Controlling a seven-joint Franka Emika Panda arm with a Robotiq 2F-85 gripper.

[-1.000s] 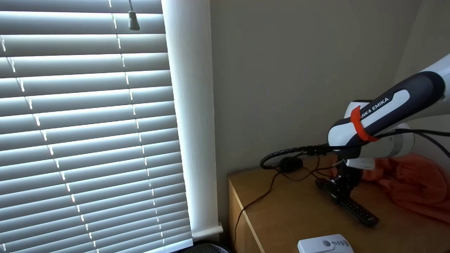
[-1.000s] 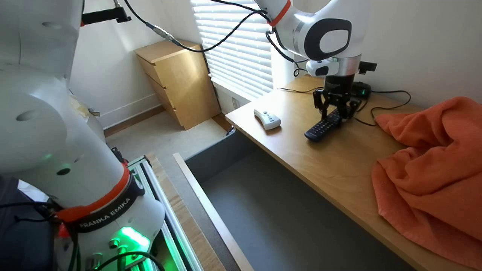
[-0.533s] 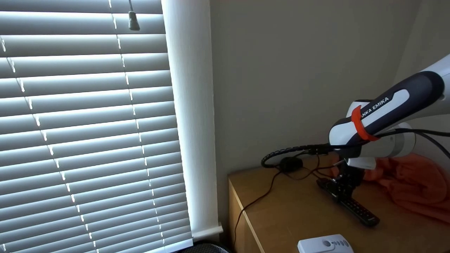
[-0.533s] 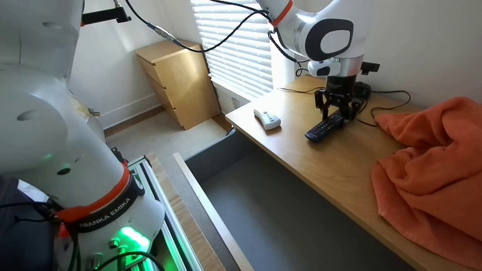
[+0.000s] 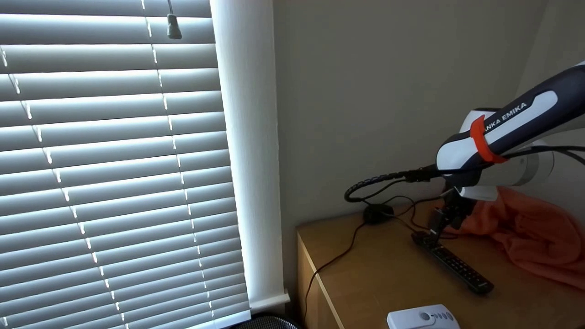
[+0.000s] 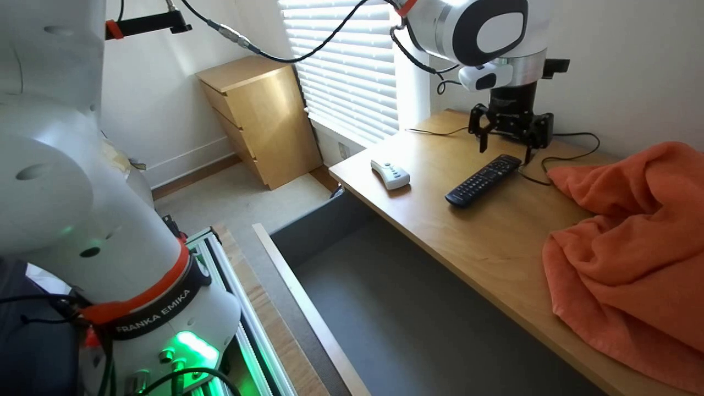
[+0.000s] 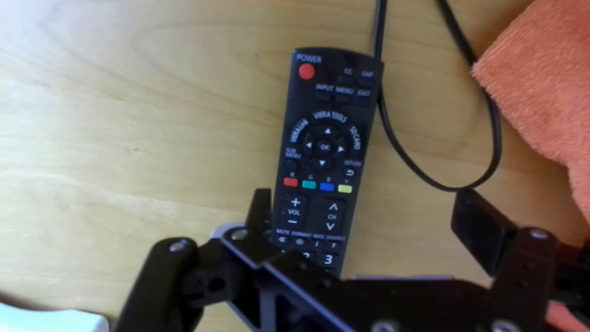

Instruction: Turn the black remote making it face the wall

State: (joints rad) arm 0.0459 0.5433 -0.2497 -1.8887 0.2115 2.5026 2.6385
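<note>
The black remote (image 6: 483, 181) lies flat on the wooden top, its buttons facing up, seen in both exterior views. In the wrist view the remote (image 7: 325, 147) shows its red power button at the top; its lower part is hidden behind the gripper. My gripper (image 6: 506, 152) hangs above the remote's far end with its fingers spread wide and nothing between them. From the wrist, one finger (image 7: 259, 210) appears close along the remote's left edge, and the opposite finger (image 7: 481, 230) stands well off to the right. The wall (image 5: 388, 100) rises behind the wooden top.
An orange cloth (image 6: 632, 236) is heaped beside the remote. A white device (image 6: 390, 174) lies near the edge. A small black object (image 5: 378, 213) with cables sits by the wall; a cable (image 7: 442, 186) loops close to the remote. An open drawer (image 6: 385, 286) juts out below the top.
The fingers, around the remote before, have opened. My gripper has lifted and shifted slightly toward the wall side, while the remote stays where it was.
</note>
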